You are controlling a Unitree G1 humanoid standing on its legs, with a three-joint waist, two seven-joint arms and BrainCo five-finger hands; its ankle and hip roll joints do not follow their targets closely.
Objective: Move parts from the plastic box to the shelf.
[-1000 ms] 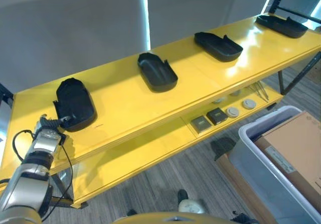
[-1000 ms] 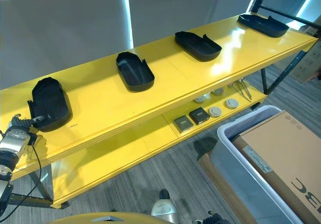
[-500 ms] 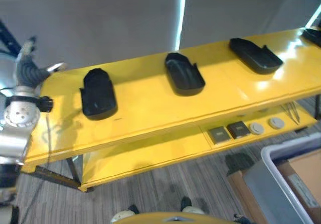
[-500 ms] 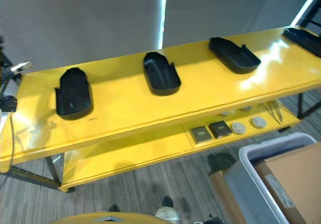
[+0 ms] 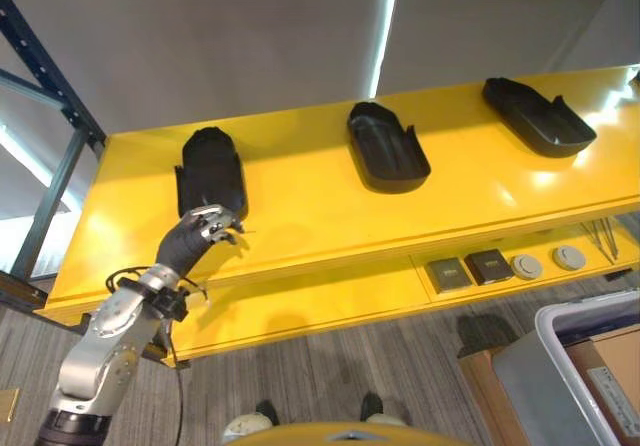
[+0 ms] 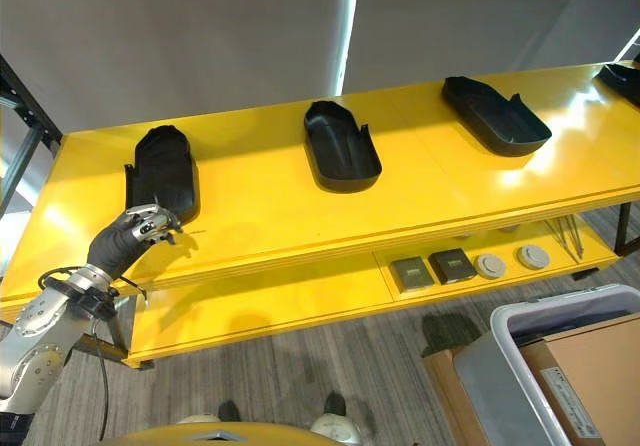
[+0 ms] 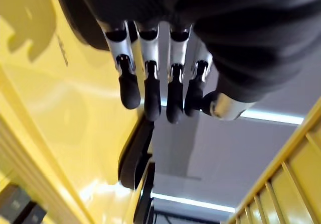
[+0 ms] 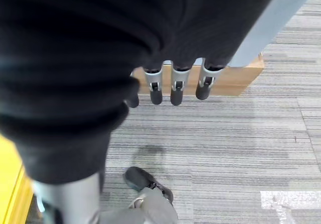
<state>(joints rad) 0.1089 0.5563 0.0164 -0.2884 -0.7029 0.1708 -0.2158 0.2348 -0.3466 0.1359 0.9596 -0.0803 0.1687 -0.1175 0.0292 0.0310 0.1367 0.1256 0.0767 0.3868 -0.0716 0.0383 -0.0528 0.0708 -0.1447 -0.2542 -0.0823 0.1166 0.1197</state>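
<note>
Three black moulded parts lie in a row on the yellow shelf [image 5: 300, 206]: a left part [image 5: 210, 169], a middle part [image 5: 388, 148] and a right part [image 5: 538, 116]. My left hand [image 5: 203, 230] hovers partly closed at the shelf's front edge, just in front of the left part and holding nothing. In the left wrist view its fingers [image 7: 150, 83] show mostly against the grey wall. The grey plastic box [image 5: 545, 366] stands on the floor at the lower right. My right hand [image 8: 175, 86] hangs open over the floor, empty.
A cardboard box [image 5: 610, 366] sits in the plastic box. The lower yellow shelf [image 5: 300, 306] carries small dark squares and grey discs [image 5: 500, 264]. A blue rack upright [image 5: 45, 81] rises at the left. A further black part [image 6: 622, 74] lies at the far right.
The camera has swung left, shifting the whole scene. My left hand, raised high at the left half a second ago, has come down in front of the left part.
</note>
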